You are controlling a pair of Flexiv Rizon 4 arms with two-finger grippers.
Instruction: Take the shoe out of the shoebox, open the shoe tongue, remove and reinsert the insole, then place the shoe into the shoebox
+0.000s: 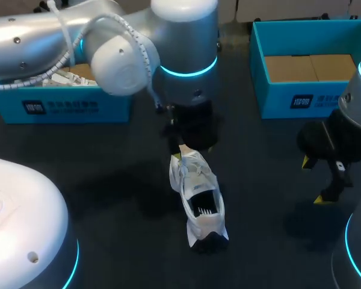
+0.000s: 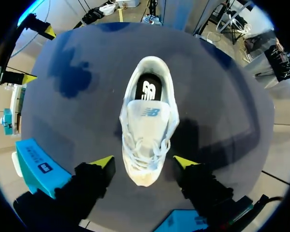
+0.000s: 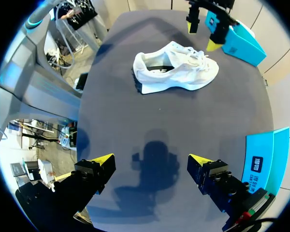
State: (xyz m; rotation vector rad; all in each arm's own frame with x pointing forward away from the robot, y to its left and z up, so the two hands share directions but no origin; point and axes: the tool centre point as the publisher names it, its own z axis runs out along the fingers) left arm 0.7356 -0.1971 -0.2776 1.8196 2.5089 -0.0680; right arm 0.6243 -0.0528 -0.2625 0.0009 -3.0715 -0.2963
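White lace-up mesh sneaker [image 1: 198, 192] sat upright on the dark grey tabletop [image 1: 108, 180], outside both boxes, toe toward the robot's far side and heel toward the near edge. Dark insole [image 2: 149, 88] showed in the heel opening, with the tongue lying in place under the laces.

Left gripper [image 2: 144, 162] hung over the toe end, released. One yellow tip was on each side of the toe, with a gap to the shoe on both sides. Right gripper [image 1: 313, 180] was released too, holding nothing, over bare table well apart from the sneaker on its right.

Teal open cardboard shoebox [image 1: 301, 99] with a brown floor stood at far right. A second teal box [image 1: 60, 107] with white paper inside stood at far left, partly behind the left arm.
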